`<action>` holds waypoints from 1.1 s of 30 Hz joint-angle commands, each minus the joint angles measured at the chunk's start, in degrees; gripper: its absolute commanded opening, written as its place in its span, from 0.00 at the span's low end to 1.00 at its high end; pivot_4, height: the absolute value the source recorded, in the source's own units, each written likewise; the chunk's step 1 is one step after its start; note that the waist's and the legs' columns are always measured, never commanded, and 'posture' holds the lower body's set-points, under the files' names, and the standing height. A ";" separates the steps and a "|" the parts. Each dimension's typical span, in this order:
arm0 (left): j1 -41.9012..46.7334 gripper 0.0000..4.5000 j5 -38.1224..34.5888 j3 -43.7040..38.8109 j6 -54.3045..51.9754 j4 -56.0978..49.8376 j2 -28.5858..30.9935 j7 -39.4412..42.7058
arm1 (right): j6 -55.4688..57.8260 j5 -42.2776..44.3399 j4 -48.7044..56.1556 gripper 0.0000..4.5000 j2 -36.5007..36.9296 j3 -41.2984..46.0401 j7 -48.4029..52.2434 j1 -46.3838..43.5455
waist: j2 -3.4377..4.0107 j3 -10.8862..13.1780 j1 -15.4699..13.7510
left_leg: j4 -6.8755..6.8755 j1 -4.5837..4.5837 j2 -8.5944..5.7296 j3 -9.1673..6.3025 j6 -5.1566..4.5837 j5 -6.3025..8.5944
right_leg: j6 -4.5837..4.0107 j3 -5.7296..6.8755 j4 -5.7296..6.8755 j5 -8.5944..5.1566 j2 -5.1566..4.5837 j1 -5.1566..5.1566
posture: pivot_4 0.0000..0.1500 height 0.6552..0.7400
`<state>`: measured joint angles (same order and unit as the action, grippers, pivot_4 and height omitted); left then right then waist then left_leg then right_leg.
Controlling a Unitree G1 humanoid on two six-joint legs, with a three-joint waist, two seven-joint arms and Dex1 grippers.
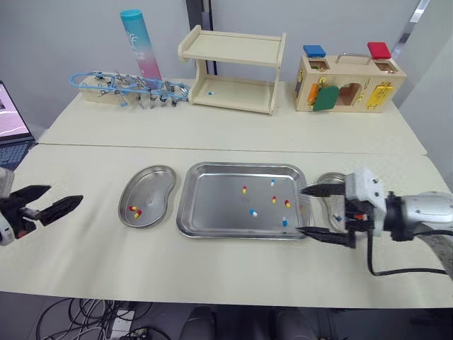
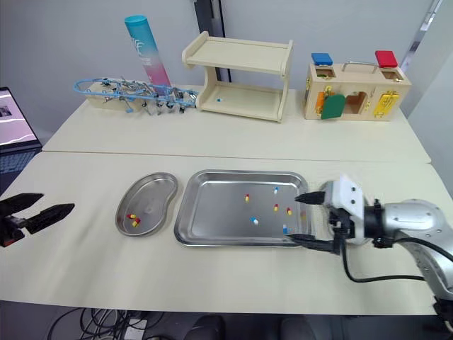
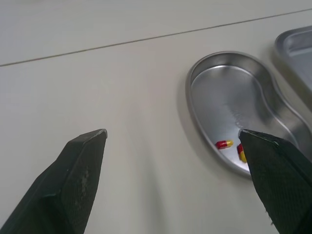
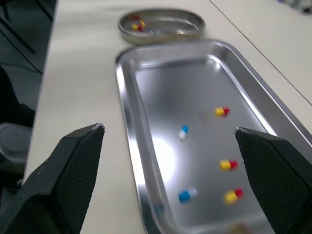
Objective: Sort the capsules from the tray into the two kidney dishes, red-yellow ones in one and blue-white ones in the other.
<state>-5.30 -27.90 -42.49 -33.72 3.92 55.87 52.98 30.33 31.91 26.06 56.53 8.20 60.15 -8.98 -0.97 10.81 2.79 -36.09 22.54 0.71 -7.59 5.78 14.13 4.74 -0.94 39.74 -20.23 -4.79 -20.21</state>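
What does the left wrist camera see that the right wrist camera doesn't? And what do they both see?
Left wrist camera, not the right: the left gripper, open, and the seam line across the table. Right wrist camera, not the left: the right gripper, open, and the inside of the tray with loose blue-white capsules and red-yellow capsules. Both: the kidney dish holding a sorted red-yellow pair, and the tray, just a corner of it in the left one.

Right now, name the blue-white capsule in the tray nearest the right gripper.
The capsule at the tray's front right corner, beside the right gripper; the other two lie farther in.
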 commanded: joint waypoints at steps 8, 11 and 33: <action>-7.43 0.99 3.24 -3.30 13.55 5.56 -5.87 -1.58 | -8.51 -8.80 -15.94 1.00 6.55 15.67 5.55 13.77 | -0.03 -0.02 -0.04 | 0.01 -0.01 0.00 0.03 0.00 0.00 | -0.01 -0.02 -0.04 0.01 0.00 0.05 | 1.00 1.00; -9.40 0.99 3.20 -3.61 15.06 5.97 -6.77 -1.45 | -8.58 -9.64 -18.43 1.00 6.87 17.42 6.14 15.96 | -0.04 -0.02 -0.07 | 0.01 -0.01 0.00 0.03 0.00 0.00 | -0.01 -0.02 -0.05 0.01 0.00 0.05 | 1.00 1.00; -9.91 0.99 -0.53 -3.44 13.76 2.40 -4.68 0.66 | -11.15 -12.08 -21.24 1.00 7.17 16.38 8.76 14.91 | -0.04 -0.02 0.13 | 0.02 -0.09 0.01 0.04 0.00 0.00 | -0.02 -0.02 -0.06 0.01 0.00 0.14 | 1.00 1.00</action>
<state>-16.19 -27.04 -45.54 -19.67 8.98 49.29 53.14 19.32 19.15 3.14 62.63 23.52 68.64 7.02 -1.01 10.78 2.93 -36.08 22.45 0.72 -7.55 5.78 14.13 4.72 -0.96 39.69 -20.22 -4.79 -20.06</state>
